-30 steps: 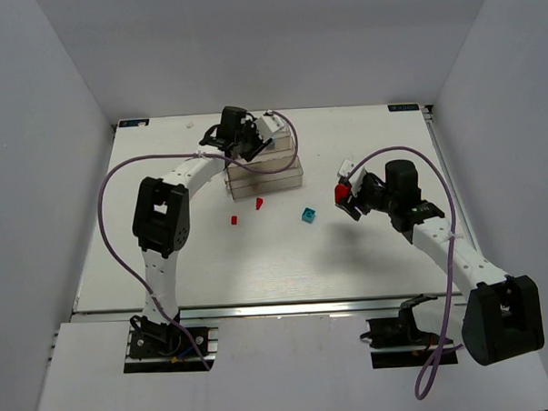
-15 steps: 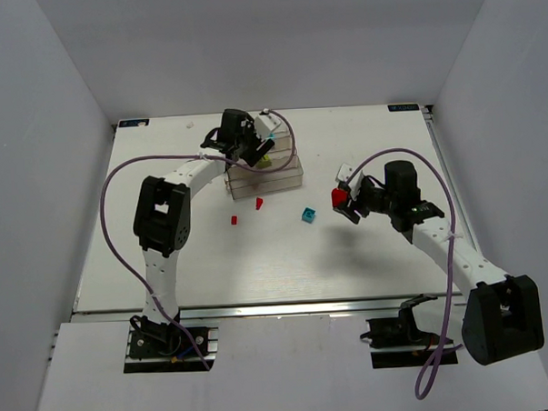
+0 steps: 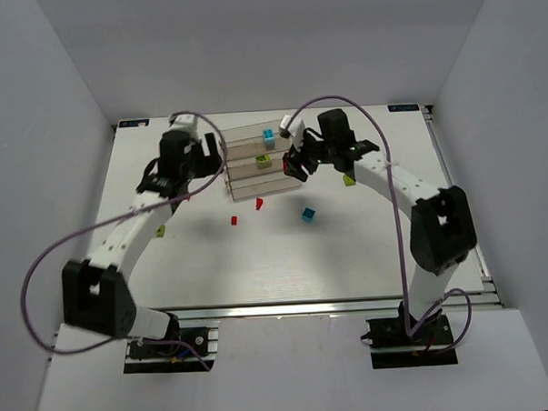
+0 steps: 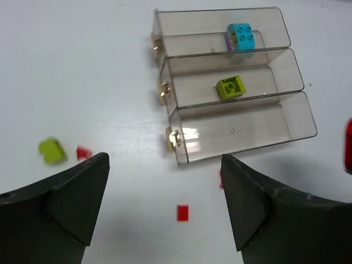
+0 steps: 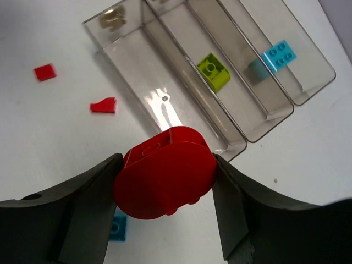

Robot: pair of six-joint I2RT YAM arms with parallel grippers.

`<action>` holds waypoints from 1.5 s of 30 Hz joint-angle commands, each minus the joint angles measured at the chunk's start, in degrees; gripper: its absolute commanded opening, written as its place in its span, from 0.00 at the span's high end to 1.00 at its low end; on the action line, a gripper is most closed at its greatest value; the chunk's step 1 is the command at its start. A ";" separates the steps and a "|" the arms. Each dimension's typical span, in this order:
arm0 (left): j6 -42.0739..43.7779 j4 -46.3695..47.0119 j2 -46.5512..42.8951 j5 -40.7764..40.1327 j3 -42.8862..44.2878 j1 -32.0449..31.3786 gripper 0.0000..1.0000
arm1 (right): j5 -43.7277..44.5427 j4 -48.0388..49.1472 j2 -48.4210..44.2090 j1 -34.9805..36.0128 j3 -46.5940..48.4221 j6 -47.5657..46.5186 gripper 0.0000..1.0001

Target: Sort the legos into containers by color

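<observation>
Green and blue legos [image 4: 231,87] lie in bins [image 4: 258,126]; others wait. Right gripper [image 5: 166,165] holds a red lego [image 5: 165,184]; left gripper [image 4: 165,181] is open, empty.

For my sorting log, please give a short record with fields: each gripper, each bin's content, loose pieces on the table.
left gripper: open, empty
right gripper: shut on red brick
far bin: cyan brick
middle bin: green brick
near bin: empty
loose on table: red pieces, green pieces, cyan cube
</observation>
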 commanded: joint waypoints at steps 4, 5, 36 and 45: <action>-13.10 6.39 -20.14 -7.98 -19.80 1.10 0.05 | 14.02 -7.19 11.75 2.66 15.31 22.45 1.00; -12.67 5.96 -21.39 -11.13 -20.26 1.10 0.03 | 15.26 -10.17 13.25 3.18 19.51 25.26 1.00; -14.77 -2.22 -13.50 -8.52 -15.07 1.63 0.02 | 26.53 -9.76 21.88 5.83 26.23 42.60 0.14; -15.56 -4.84 -3.58 -6.77 -10.16 5.93 0.65 | 3.03 6.10 -4.80 4.07 -2.68 21.96 1.00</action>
